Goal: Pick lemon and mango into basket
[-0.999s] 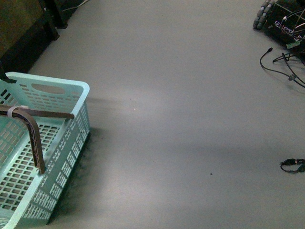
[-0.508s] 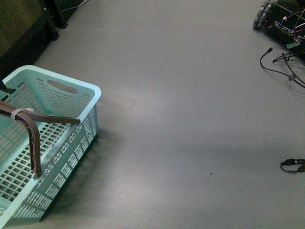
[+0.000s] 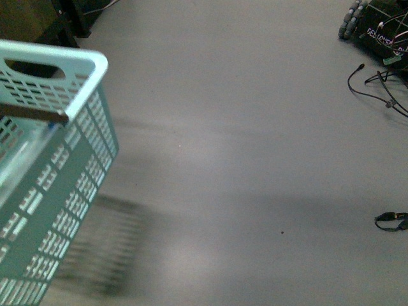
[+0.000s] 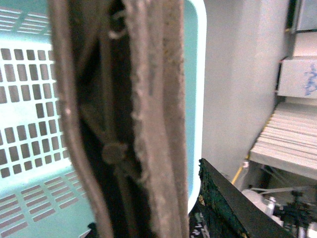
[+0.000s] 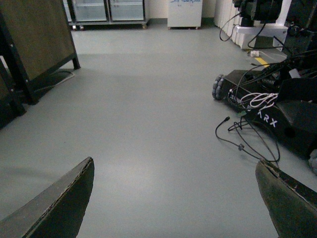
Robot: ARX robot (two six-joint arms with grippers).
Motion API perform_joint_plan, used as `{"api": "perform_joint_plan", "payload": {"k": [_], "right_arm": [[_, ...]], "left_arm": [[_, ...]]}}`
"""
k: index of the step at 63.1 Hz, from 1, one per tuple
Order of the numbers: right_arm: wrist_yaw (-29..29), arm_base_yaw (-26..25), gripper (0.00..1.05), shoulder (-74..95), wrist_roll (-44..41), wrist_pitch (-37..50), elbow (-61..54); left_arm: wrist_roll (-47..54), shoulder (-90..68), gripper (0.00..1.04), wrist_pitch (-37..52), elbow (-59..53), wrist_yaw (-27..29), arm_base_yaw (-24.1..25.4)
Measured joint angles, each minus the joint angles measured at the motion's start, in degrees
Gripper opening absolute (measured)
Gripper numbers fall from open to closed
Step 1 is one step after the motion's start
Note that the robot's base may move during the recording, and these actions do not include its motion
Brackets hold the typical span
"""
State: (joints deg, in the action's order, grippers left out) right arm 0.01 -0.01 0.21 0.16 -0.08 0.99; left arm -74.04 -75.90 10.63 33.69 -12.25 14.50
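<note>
The light teal basket (image 3: 57,159) hangs off the floor at the left of the front view, tilted and blurred, casting a shadow below it. Its brown handle (image 3: 35,115) crosses the top. In the left wrist view the ribbed handle (image 4: 153,114) fills the middle, with the basket's slotted wall (image 4: 29,99) behind it. My left gripper (image 4: 168,218) is shut on that handle, and one dark finger (image 4: 228,203) shows beside it. My right gripper (image 5: 173,203) is open over bare grey floor, holding nothing. The lemon and the mango are out of view.
Black cables (image 3: 379,89) and a wheeled robot base (image 3: 376,25) lie at the far right. A small black object (image 3: 390,220) sits on the floor at right. Dark furniture (image 3: 32,19) stands at the back left. A wooden panel (image 5: 34,39) is left in the right wrist view.
The basket has risen off the floor and swung up toward the camera, now larger, tilted and blurred, with its shadow spread below. The right side of the scene is unchanged.
</note>
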Motion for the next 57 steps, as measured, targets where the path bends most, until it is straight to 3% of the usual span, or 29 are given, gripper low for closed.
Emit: {"api": "perform_joint_plan", "payload": {"k": [12,35,57], "right_arm": [[0.0,0.0,0.96,0.0,0.0,0.0,0.0],[0.0,0.0,0.96,0.0,0.0,0.0,0.0],[0.0,0.0,0.96,0.0,0.0,0.0,0.0]], "left_arm": [[-3.0,17.7,0.28,-11.2,3.6,-2.0,2.1],[-7.3,33.2,0.28,-24.1,10.8,-6.3,6.7],[-7.7,38.0,0.27,-28.7,14.3,-6.6,7.1]]}}
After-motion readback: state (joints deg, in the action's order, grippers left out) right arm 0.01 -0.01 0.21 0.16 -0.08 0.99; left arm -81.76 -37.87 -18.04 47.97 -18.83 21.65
